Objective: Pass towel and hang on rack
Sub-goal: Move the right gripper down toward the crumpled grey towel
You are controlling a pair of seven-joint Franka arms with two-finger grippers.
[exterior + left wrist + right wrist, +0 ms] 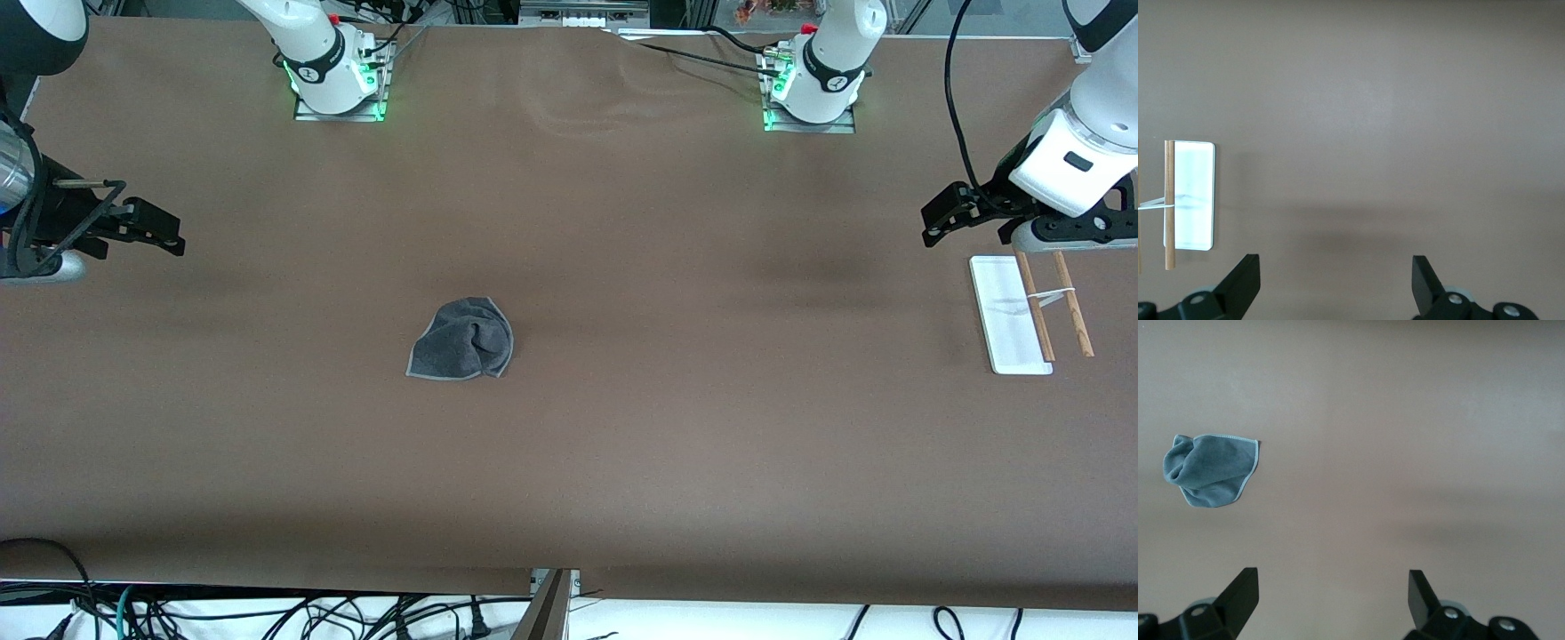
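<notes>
**Q:** Brown table (622, 444), bare but for two things. Grippers?

**A:** Right gripper (164, 236) up over the table's edge at the right arm's end, fingers (1238, 593) spread wide, nothing between them. Left gripper (942, 218) up over the left arm's end, just beside the rack (1013, 316), fingers (1241, 280) likewise spread and empty.

**Q:** Step in hand?

**A:** By appearance, the very start: nothing grasped, nothing passed, nothing hung. Pick-up not yet begun.

**Q:** Next move?

**A:** Probably for the right arm, whose base stands closer to the towel (462, 342): carry across to above the cloth, lower, pinch a raised fold or the trimmed edge, lift, and bring toward mid-table for the left gripper to take. Left arm waiting by the rack until then.

**Q:** Towel, position and look?

**A:** Flat on the table near its middle, somewhat toward the right arm's end, well apart from both grippers and from the rack. Dark grey, soft, crumpled into a rounded heap with one corner spread flat; lighter grey trim along the edge. Likely limp and apt to sag once lifted.

**Q:** Rack?

**A:** White flat base at the left arm's end; two thin wooden rods (1036, 307) joined by a small white crosspiece (1058, 295). Nothing on it.
</notes>
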